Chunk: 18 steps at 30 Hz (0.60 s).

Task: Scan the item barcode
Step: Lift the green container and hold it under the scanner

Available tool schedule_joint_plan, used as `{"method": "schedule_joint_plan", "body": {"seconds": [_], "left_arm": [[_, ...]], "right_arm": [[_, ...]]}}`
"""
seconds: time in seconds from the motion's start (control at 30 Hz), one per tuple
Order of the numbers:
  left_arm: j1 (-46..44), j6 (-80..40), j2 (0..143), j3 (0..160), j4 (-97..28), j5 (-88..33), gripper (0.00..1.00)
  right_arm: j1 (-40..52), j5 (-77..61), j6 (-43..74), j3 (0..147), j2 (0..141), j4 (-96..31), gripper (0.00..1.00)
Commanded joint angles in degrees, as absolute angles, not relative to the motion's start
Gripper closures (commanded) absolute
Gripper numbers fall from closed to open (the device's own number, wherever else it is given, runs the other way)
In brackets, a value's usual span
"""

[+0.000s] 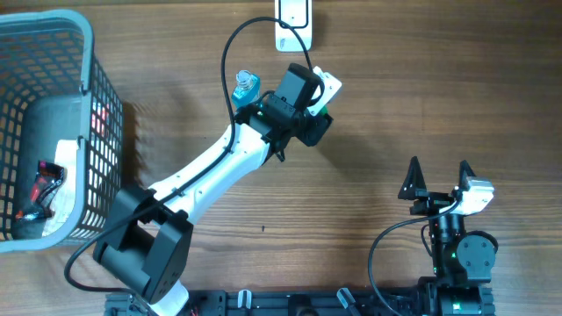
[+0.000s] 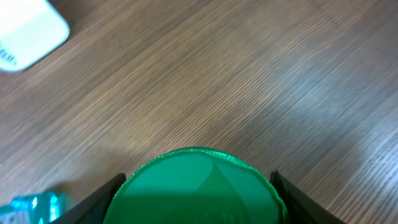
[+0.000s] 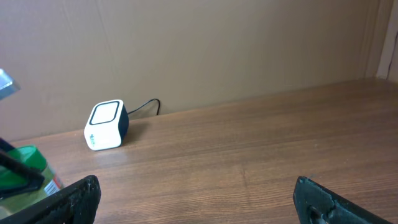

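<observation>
Jaws of the left gripper (image 2: 198,196) are opening at the sides of a round green-topped tub (image 2: 199,186), so the tub sits right between them, over the table (image 1: 395,96) and near the white scanner (image 1: 294,22). The right gripper (image 1: 436,175) is wide apart with nothing in it. The grey basket (image 1: 53,17) holds a red and black packet (image 1: 42,186). A small blue packet (image 1: 246,85) lies beside the left arm.

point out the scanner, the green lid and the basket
scanner (image 3: 104,127), right wrist view, white body
green lid (image 2: 199,186), left wrist view, flat top
basket (image 1: 107,158), overhead view, right mesh wall
</observation>
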<state>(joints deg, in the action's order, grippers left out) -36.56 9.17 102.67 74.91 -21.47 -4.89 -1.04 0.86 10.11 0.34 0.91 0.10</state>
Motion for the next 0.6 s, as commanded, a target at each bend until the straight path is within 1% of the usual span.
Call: {"method": "schedule_joint_plan", "body": {"seconds": [0.0, 0.13, 0.3, 0.43, 0.57], "left_arm": [[-36.1, 12.3, 104.3, 75.0, -18.7, -9.8, 0.36], [-36.1, 17.1, 104.8, 75.0, -16.8, -10.4, 0.36], [-35.8, 23.6, 104.8, 75.0, -19.9, -11.6, 0.37], [-34.8, 29.5, 104.8, 75.0, -24.3, -19.4, 0.37], [-34.1, 36.0, 104.8, 75.0, -29.5, -24.8, 0.37]], "right_arm": [[-0.8, -0.1, 9.1, 0.3, 0.4, 0.3, 0.00], [-0.8, -0.1, 9.1, 0.3, 0.4, 0.3, 0.00], [-0.8, -0.1, 9.1, 0.3, 0.4, 0.3, 0.00], [-0.8, -0.1, 9.1, 0.3, 0.4, 0.3, 0.00], [-0.8, -0.1, 9.1, 0.3, 0.4, 0.3, 0.00]]}}
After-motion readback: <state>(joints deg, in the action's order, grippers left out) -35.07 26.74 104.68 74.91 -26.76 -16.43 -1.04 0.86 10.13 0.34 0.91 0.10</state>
